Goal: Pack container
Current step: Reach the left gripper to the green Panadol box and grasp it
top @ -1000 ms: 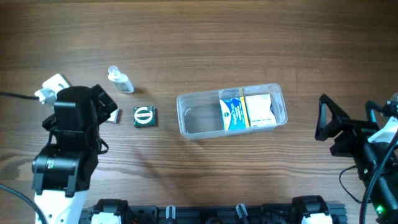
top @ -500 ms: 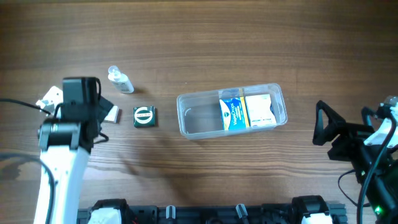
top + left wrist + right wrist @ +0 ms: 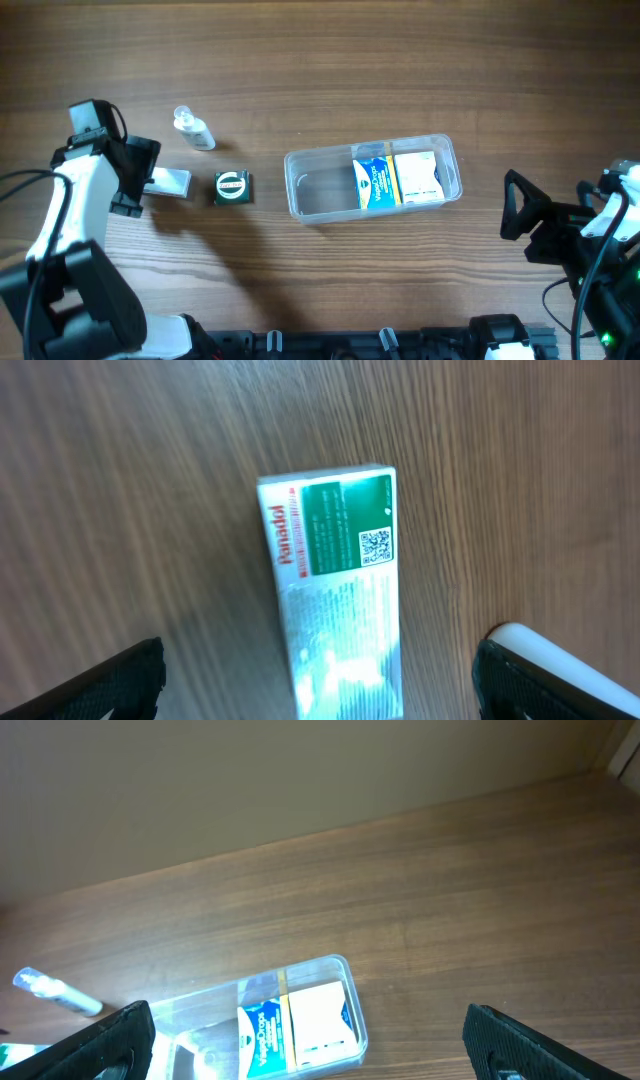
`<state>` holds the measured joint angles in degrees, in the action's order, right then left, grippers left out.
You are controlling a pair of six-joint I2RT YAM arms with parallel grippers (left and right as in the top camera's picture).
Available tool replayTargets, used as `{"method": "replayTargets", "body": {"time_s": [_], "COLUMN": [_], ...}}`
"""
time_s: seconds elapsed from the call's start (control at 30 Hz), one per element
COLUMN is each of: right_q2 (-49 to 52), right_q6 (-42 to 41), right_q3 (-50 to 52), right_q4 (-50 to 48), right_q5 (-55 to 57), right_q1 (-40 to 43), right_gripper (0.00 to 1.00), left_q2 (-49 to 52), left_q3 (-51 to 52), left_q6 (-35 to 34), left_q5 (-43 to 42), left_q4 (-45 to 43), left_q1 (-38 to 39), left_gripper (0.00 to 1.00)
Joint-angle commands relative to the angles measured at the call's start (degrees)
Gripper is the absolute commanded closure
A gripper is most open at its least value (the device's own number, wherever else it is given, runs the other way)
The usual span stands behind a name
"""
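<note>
The clear plastic container (image 3: 305, 190) sits mid-table with a blue-and-white box (image 3: 374, 180) and a white box (image 3: 418, 175) in its right half; it also shows in the right wrist view (image 3: 190, 1015). My left gripper (image 3: 135, 180) is open, hovering over a white-and-green Panadol box (image 3: 168, 182) that lies flat between its fingers in the left wrist view (image 3: 335, 590). A small dark green box (image 3: 232, 188) lies just right of it. My right gripper (image 3: 520, 215) is open and empty, right of the container.
A small clear bottle (image 3: 193, 130) lies behind the green box, also seen in the right wrist view (image 3: 55, 992). A white object (image 3: 560, 665) lies by my left gripper's right finger.
My left arm has moved down and its gripper now points down over the Panadol box. The right arm has shifted slightly left. The container and boxes have not moved.
</note>
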<state>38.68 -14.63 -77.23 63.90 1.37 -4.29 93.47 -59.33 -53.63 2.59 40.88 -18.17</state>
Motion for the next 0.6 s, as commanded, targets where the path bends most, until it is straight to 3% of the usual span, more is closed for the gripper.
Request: {"method": "replayTargets", "body": {"time_s": [0.0, 0.33, 0.57], "right_q2": [0.4, 0.4, 0.4], "right_q6": [1.1, 1.1, 1.1], "right_q3": [0.0, 0.0, 0.0], "right_q4": [0.1, 0.1, 0.1], "right_q5": [0.8, 0.8, 0.8], "right_q1": [0.2, 0.2, 0.2], "right_gripper": [0.00, 0.00, 0.00], "left_q2": [3.2, 10.0, 11.6], "left_q3": [-0.5, -0.5, -0.5], "left_q6": [4.0, 4.0, 9.3], "left_q5": [-1.9, -0.2, -0.2], "left_q4": [-2.9, -5.1, -4.7], "left_q1": [0.0, 0.0, -0.1], "left_gripper": [0.05, 0.13, 0.44]}}
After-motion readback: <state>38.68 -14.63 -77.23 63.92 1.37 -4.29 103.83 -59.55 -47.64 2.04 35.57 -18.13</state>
